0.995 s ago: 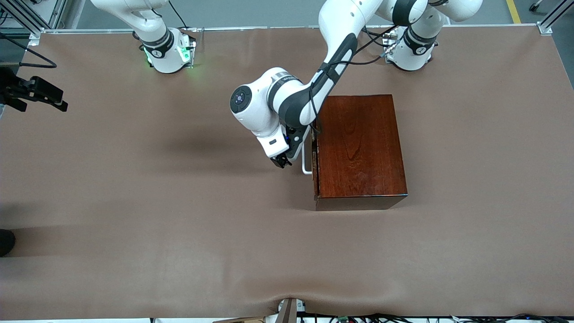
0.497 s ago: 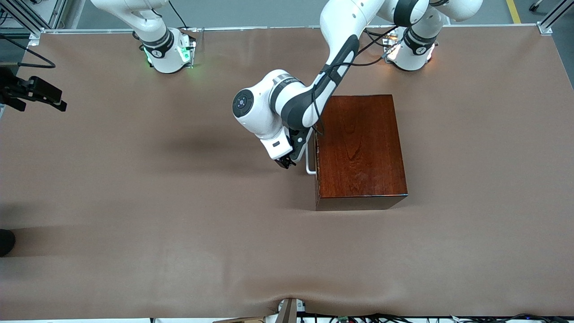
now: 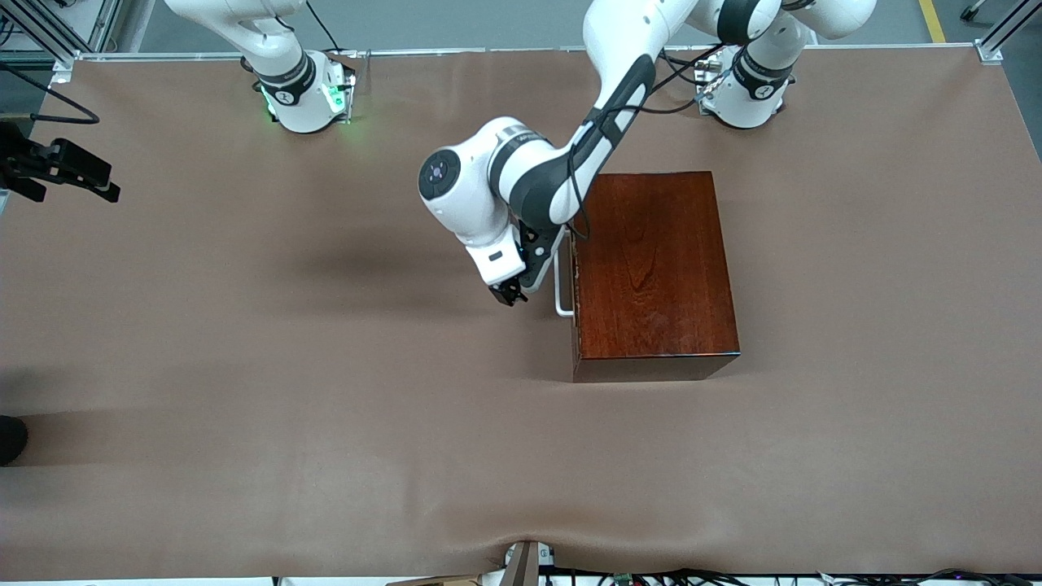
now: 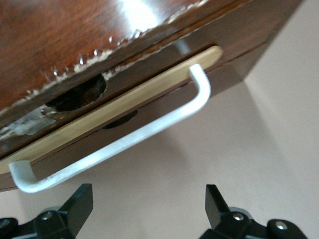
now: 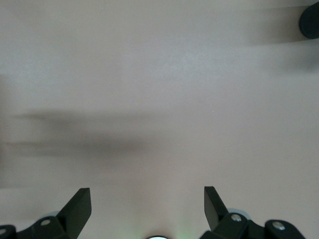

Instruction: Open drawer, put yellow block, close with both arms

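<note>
The left arm reaches from its base, elbow bent, wrist angled down; the left gripper [image 3: 511,295] hangs with fingers [image 4: 79,201] apart, just off the white U-shaped bar handle [image 4: 124,142] of the nearly shut drawer [image 4: 119,107] in the glossy dark mahogany box [image 3: 651,268]. The yellow block is probably inside, unseen. The right arm waits, its right gripper [image 5: 147,209] over bare brown counter [image 3: 244,366], fingers apart.

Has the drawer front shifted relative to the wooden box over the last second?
Yes. The drawer slid in toward the wooden box; its handle now sits closer to it. The left gripper, open, is beside the handle.
</note>
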